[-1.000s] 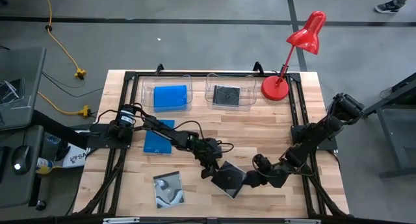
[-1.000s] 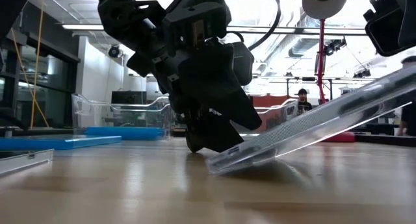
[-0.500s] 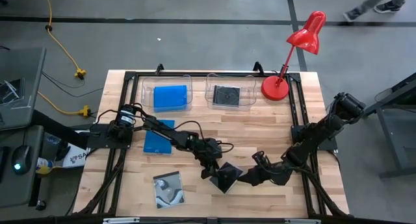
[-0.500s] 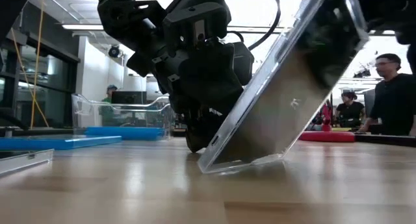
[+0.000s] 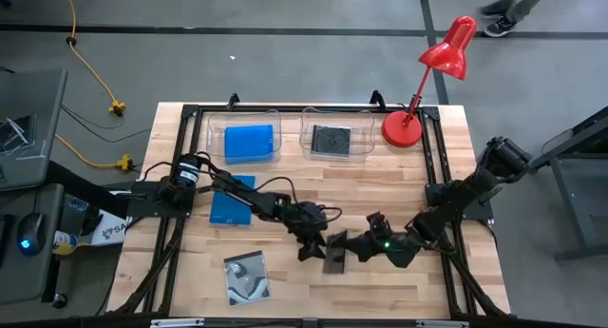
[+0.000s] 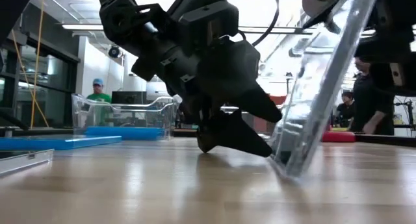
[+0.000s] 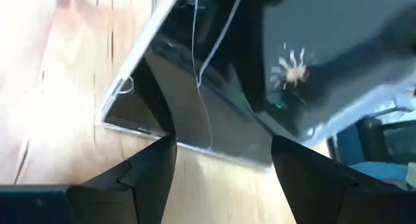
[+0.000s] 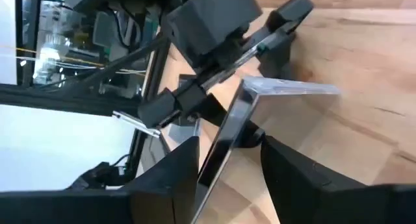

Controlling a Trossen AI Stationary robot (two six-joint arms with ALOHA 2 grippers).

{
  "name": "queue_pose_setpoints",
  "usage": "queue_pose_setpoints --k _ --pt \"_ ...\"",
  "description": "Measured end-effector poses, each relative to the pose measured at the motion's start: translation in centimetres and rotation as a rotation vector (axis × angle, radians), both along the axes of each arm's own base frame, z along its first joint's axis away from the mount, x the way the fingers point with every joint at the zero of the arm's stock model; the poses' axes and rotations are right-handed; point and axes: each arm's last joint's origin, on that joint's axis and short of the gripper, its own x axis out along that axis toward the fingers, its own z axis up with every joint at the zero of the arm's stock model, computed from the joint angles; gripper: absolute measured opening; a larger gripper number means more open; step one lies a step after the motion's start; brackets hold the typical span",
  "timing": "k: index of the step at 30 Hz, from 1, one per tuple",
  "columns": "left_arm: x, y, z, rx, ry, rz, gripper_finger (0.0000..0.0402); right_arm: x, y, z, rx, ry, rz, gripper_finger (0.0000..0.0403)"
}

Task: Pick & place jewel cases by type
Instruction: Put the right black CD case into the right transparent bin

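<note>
A black jewel case (image 5: 334,253) stands steeply on one edge at the table's near middle, with my right gripper (image 5: 354,248) shut on it from the right. My left gripper (image 5: 316,247) is open on the case's left, its fingertips low by the case's bottom edge (image 7: 195,146). A blue case (image 5: 231,205) and a silvery-covered case (image 5: 247,276) lie flat on the table at the left. Another blue case (image 5: 249,141) lies in the left clear tub and a black one (image 5: 332,140) in the right tub. My right gripper pinches the case's raised edge (image 8: 225,145) between its two fingers, one on each flat face. It comes from the table's right, slanting down. The case stands almost upright with its lower edge (image 6: 290,167) on the table. My left gripper's fingertips (image 6: 270,152) reach the case's lower part; I cannot tell whether they touch it.
Two clear tubs (image 5: 217,138) (image 5: 361,143) stand at the far edge, with a red desk lamp (image 5: 404,126) at the far right. A black frame (image 5: 180,157) borders the table. People stand in the room beyond the table.
My right gripper has rolled and moved slightly toward the table's left, tipping the black case from a shallow slant up to nearly upright. The case's lower edge has stayed on the table by my left gripper while its held edge has risen.
</note>
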Motion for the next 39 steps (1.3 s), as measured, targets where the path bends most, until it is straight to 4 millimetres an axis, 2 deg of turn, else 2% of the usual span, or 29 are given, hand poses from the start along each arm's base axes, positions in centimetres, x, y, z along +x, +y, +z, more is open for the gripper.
queue_pose_setpoints --k 12,31,39 --pt "0.2 0.0 0.3 -0.023 -0.024 -0.003 0.0248 1.3 -1.3 0.3 0.032 0.006 0.055 0.0153" --pt "0.0 -0.1 0.3 -0.03 -0.032 -0.083 0.0248 1.1 -1.1 0.2 0.08 0.041 0.105 0.0153" --pt "-0.3 -0.5 0.0 -0.008 -0.014 -0.132 0.0248 0.8 -1.0 -0.4 0.111 0.118 0.153 0.0153"
